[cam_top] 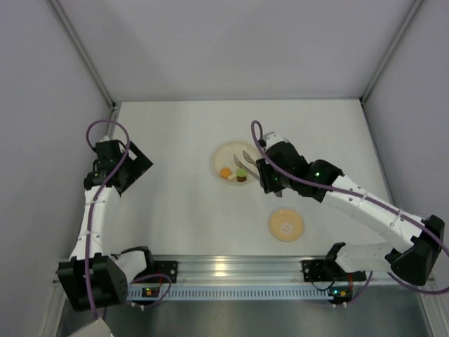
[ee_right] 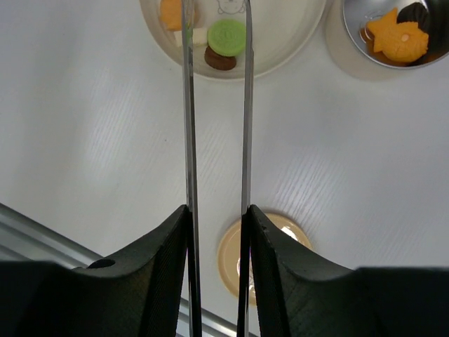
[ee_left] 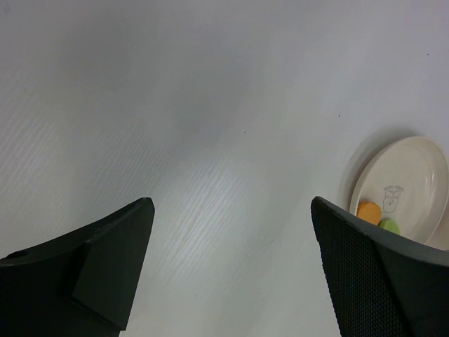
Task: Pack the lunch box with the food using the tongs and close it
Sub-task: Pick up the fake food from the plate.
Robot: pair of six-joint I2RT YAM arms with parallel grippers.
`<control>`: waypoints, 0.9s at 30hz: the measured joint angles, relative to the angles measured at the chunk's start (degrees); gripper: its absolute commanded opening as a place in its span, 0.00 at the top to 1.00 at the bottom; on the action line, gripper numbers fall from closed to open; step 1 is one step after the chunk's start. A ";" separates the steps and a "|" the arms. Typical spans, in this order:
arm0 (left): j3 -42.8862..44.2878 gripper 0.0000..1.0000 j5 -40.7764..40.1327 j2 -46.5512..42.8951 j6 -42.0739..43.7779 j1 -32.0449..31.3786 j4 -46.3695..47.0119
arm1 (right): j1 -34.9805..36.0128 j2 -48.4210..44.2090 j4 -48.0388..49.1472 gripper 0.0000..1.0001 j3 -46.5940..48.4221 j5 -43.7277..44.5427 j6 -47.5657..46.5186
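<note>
At the top edge of the right wrist view, the food (cam_top: 240, 173) lying on the plate (ee_right: 291, 31) was seen as a green disc (ee_right: 226, 36), a dark brown piece (ee_right: 219, 60) just below it, a pale white bit (ee_right: 198, 36) and an orange piece (ee_right: 170, 12) at the upper left. These pieces were judged small, light and rigid with smooth faces, so a slip from thin metal was thought likely. Each would best be pinched across its widest sides, with the tips kept low near the plate.

The tongs (ee_right: 187, 112) were judged thin and springy, prone to twist if squeezed off-centre. The right gripper (ee_right: 216, 214) was clamped on their two arms, well back from the tips. The arms ran parallel up the middle of the frame with a gap between them. The green disc lay between the two arms near the top of the frame, well ahead of the gripper; whether the tips touched it could not be told.

The lunch box (ee_right: 358, 48) stood in the upper right corner, beside the plate, with orange pieces and a dark one already inside. Its lid (cam_top: 286, 225) lay at lower centre of the top view, apart from the plate. The left gripper (ee_left: 231, 205) was held with its fingers wide apart and nothing between them, far to the left of the plate.
</note>
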 measured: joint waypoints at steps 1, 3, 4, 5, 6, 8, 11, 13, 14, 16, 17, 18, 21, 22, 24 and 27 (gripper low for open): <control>0.00 0.02 0.00 0.00 0.00 0.00 0.00 | 0.42 0.07 -0.02 0.62 -0.50 -0.04 0.22; 0.00 0.02 0.00 0.00 0.00 0.00 0.00 | 0.72 0.31 -0.07 0.62 -1.49 -0.13 0.52; 0.00 0.01 0.00 0.00 0.00 0.00 0.00 | 0.76 0.44 -0.07 0.62 -1.88 -0.11 0.70; 0.00 0.01 0.00 0.00 0.00 0.00 0.00 | 0.79 0.59 -0.07 0.62 -2.32 -0.09 0.81; 0.00 0.02 0.00 0.00 0.00 0.00 0.00 | 0.81 0.59 -0.09 0.62 -2.73 -0.09 0.85; 0.00 0.01 0.00 0.00 0.00 0.00 0.00 | 0.83 0.61 -0.07 0.61 -3.28 -0.09 1.22; 0.00 0.01 0.00 0.00 0.02 0.00 0.00 | 0.83 0.68 0.00 0.61 -3.69 -0.13 1.64; 0.00 0.01 0.00 0.00 0.02 0.00 0.00 | 0.85 1.09 0.11 0.61 -3.82 -0.15 1.75; 0.00 0.02 0.00 0.00 0.04 0.00 0.00 | 0.85 1.33 0.22 0.60 -3.98 -0.15 1.77; 0.00 0.01 0.00 0.00 0.09 0.00 0.00 | 0.85 1.90 0.24 0.58 -4.33 -0.17 1.86; 0.00 0.01 0.00 0.00 0.15 0.00 0.00 | 0.85 2.23 0.17 0.58 -4.48 -0.17 1.86; 0.00 0.02 0.00 0.00 0.17 0.00 0.00 | 0.85 2.54 0.20 0.58 -4.61 -0.17 1.86; 0.00 0.01 0.00 0.00 0.17 0.00 0.00 | 0.85 3.54 0.28 0.58 -4.76 -0.13 1.86; 0.00 0.01 0.00 0.00 0.17 0.00 0.00 | 0.85 3.87 0.33 0.57 -4.76 -0.11 1.86; 0.00 0.02 0.00 0.00 0.17 0.00 0.00 | 0.85 4.44 0.37 0.57 -4.76 -0.07 1.84; 0.00 0.01 0.00 0.00 0.17 0.00 0.00 | 0.85 5.05 0.48 0.57 -4.76 0.02 1.84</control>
